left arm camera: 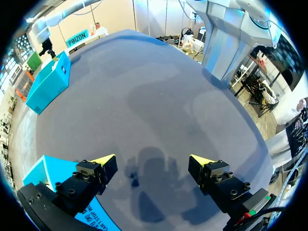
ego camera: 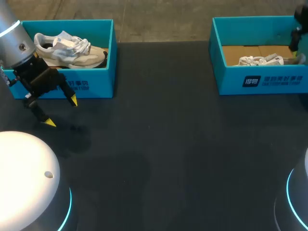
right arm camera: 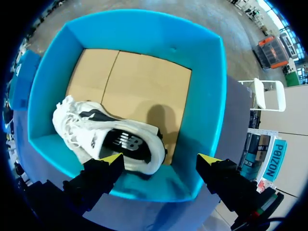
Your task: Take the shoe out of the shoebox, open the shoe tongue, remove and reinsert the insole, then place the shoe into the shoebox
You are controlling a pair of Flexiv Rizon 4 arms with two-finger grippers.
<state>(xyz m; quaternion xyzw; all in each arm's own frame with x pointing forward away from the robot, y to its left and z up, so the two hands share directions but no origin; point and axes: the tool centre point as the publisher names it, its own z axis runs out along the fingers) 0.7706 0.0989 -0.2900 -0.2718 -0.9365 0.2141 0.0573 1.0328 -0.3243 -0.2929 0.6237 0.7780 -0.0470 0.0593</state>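
two blue shoeboxes stand at the far side of the dark table point(ego camera: 168, 144), well apart. the left shoebox point(ego camera: 91, 82) is at the far left, and a beige shoe point(ego camera: 72, 50) sits upright in it with its toe pointing right. the right shoebox point(ego camera: 269, 79) is at the far right. a white shoe point(ego camera: 262, 61) lies on its brown cardboard floor, close to the near wall.

the left gripper point(ego camera: 60, 112) hangs over bare table just on the near side of the left shoebox, outside it. its two yellow-tipped fingers are spread wide and there is nothing between them. in the left wrist view the left gripper point(left arm camera: 153, 160) points at the table surface, with a corner of the left shoebox point(left arm camera: 38, 175) just beside one finger and the right shoebox point(left arm camera: 48, 84) far ahead across the table.

the right arm point(ego camera: 299, 29) comes in at the far right edge, over the right shoebox. in the right wrist view the right gripper point(right arm camera: 160, 159) looks straight down into the right shoebox point(right arm camera: 202, 96). its fingers stand wide apart and grip nothing. the white shoe point(right arm camera: 110, 137) lies on its side, one end of it just ahead of one fingertip, the laced end farther off. whether that fingertip touches the shoe cannot be told.
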